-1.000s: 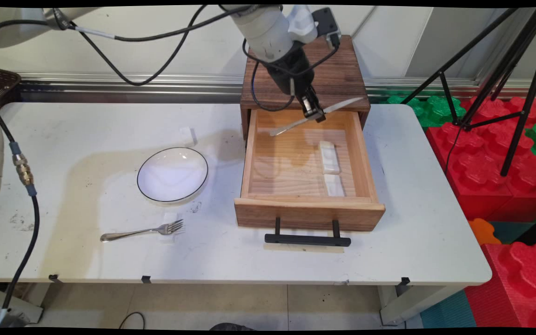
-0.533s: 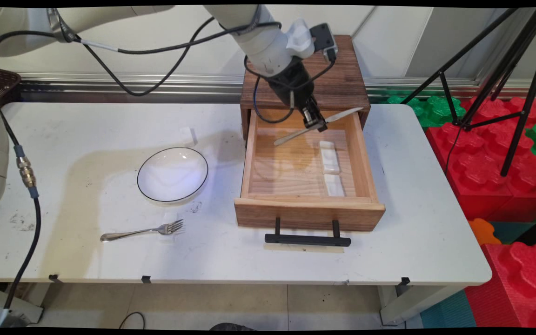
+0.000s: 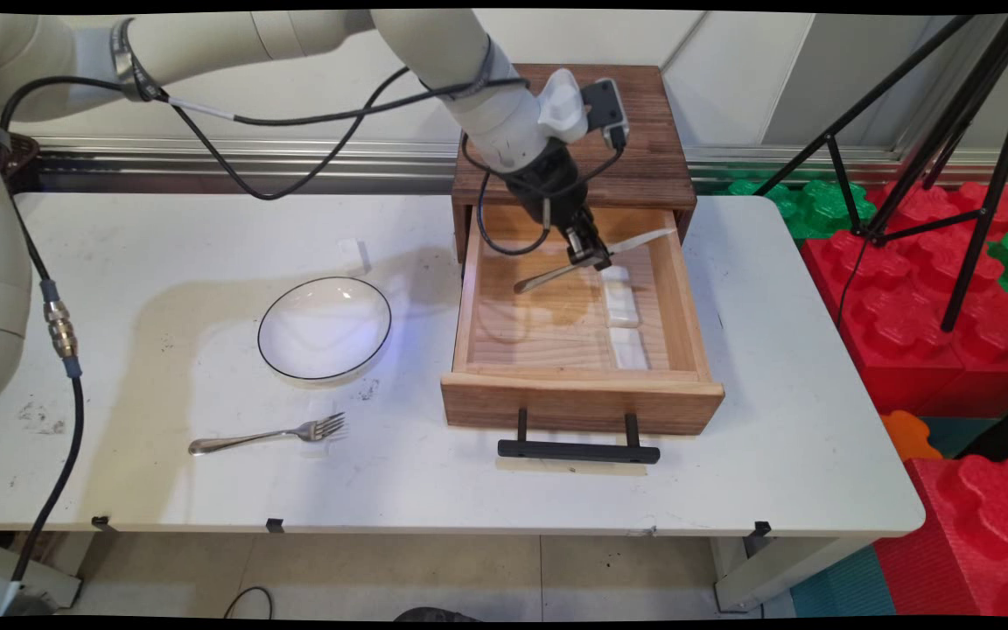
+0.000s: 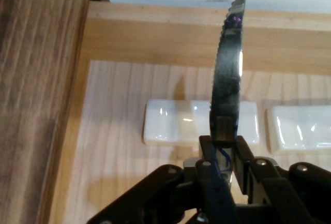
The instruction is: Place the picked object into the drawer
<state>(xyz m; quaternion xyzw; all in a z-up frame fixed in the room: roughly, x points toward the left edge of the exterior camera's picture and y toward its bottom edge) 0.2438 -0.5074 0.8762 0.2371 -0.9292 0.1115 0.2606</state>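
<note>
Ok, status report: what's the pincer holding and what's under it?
Pincer shut on knife. Knife held over open wooden drawer. Two white rests directly below, nothing else near.

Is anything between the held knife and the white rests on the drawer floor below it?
Nothing visible. The end effector grips the knife above the open drawer, and in the hand view only bare air separates the blade from the white rests underneath.

Pincer [image 3: 592, 254] clamped (angled steeply downward)

Overhead table view; close hand view (shared: drawer [image 3: 578, 306] [image 4: 155, 43]).
</note>
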